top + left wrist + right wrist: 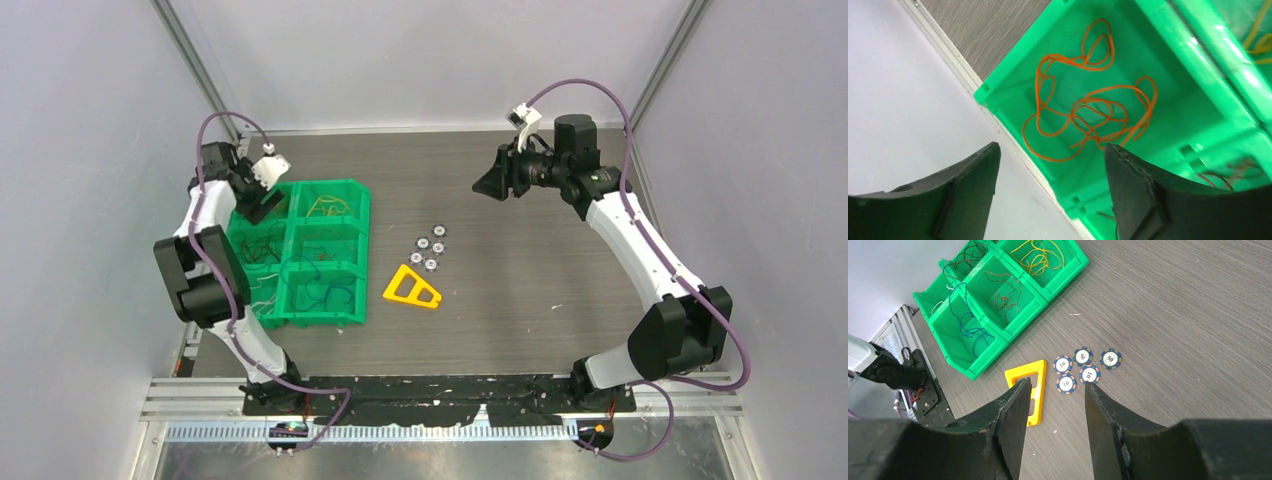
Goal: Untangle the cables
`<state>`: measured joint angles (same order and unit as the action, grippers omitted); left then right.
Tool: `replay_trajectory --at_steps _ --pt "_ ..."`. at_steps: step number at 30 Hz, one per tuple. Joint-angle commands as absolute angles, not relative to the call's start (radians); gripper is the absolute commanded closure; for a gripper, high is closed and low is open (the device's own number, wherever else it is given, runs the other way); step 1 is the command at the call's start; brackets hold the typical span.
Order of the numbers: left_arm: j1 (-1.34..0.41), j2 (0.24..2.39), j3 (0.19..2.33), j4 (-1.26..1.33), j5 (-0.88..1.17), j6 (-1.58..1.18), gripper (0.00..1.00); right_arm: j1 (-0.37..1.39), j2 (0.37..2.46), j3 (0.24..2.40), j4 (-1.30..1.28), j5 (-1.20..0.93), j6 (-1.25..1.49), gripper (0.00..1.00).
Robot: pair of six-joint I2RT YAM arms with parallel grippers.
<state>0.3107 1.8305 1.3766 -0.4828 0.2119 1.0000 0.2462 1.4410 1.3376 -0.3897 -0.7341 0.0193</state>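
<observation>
left arm (215, 265): elbow bent, reaching to the far left | left gripper (1052, 147): pointing down, jaws wide apart, nothing between them | right arm (640, 250): stretched to the far right, wrist raised | right gripper (1055, 382): facing left toward the centre, jaws partly apart, holding nothing

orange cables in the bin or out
In: the orange cables lie loose inside one compartment of the green bin, under the open left gripper.

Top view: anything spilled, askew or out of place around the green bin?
Nothing looks spilled or damaged. The cables that show lie inside the green bin's compartments. The only odd items are five poker chips and a yellow triangular frame, loose on the table right of the bin.
</observation>
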Motion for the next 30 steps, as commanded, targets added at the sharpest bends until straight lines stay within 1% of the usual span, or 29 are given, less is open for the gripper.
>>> replay_trajectory --at_steps 1,2,3,6,8,9,10,11,12,13,14,16,17,19,22,24,27,30 --pt "0.317 1.709 1.459 -0.709 0.269 1.044 0.15 0.250 1.432 1.373 -0.365 -0.734 -0.016 0.51" --pt "0.318 1.692 1.479 -0.751 0.287 1.041 0.07 0.248 1.431 1.371 -0.364 -0.735 -0.019 0.51" --pt "0.317 1.676 1.507 -0.792 0.309 1.033 0.01 0.248 1.431 1.368 -0.364 -0.737 -0.022 0.51" --pt "0.315 1.644 1.624 -0.935 0.385 0.951 0.00 0.248 1.425 1.361 -0.364 -0.732 -0.033 0.47" --pt "0.302 1.637 1.726 -0.983 0.386 0.805 0.00 0.248 1.418 1.354 -0.369 -0.720 -0.045 0.39" --pt "0.293 1.642 1.793 -1.009 0.377 0.730 0.00 0.247 1.412 1.352 -0.374 -0.708 -0.053 0.32" --pt "0.280 1.655 1.868 -1.036 0.351 0.659 0.00 0.243 1.409 1.345 -0.376 -0.701 -0.056 0.28" --pt "0.259 1.675 1.956 -1.065 0.319 0.555 0.00 0.240 1.404 1.341 -0.377 -0.686 -0.060 0.20" --pt "0.239 1.702 2.056 -1.110 0.297 0.500 0.00 0.235 1.401 1.334 -0.377 -0.677 -0.065 0.15" --pt "0.221 1.736 2.174 -1.170 0.288 0.455 0.00 0.230 1.396 1.332 -0.377 -0.656 -0.069 0.08" --pt "0.200 1.767 2.312 -1.221 0.287 0.406 0.00 0.221 1.393 1.327 -0.377 -0.646 -0.082 0.03" --pt "0.158 1.802 2.417 -1.273 0.284 0.310 0.01 0.200 1.391 1.322 -0.377 -0.603 -0.110 0.01" --pt "0.132 1.799 2.412 -1.267 0.269 0.272 0.00 0.193 1.392 1.320 -0.377 -0.569 -0.119 0.03" --pt "0.055 1.757 2.323 -1.238 0.227 0.239 0.00 0.163 1.396 1.314 -0.383 -0.509 -0.145 0.04" --pt "-0.080 1.693 2.107 -1.180 0.154 0.242 0.01 0.116 1.394 1.273 -0.398 -0.422 -0.191 0.05" --pt "-0.143 1.652 1.969 -1.132 0.154 0.225 0.00 0.090 1.385 1.233 -0.407 -0.398 -0.213 0.05" --pt "-0.181 1.613 1.822 -1.064 0.211 0.138 0.00 0.060 1.361 1.157 -0.417 -0.383 -0.231 0.05" --pt "-0.183 1.603 1.759 -1.026 0.228 0.062 0.00 0.054 1.308 1.092 -0.418 -0.384 -0.242 0.05"
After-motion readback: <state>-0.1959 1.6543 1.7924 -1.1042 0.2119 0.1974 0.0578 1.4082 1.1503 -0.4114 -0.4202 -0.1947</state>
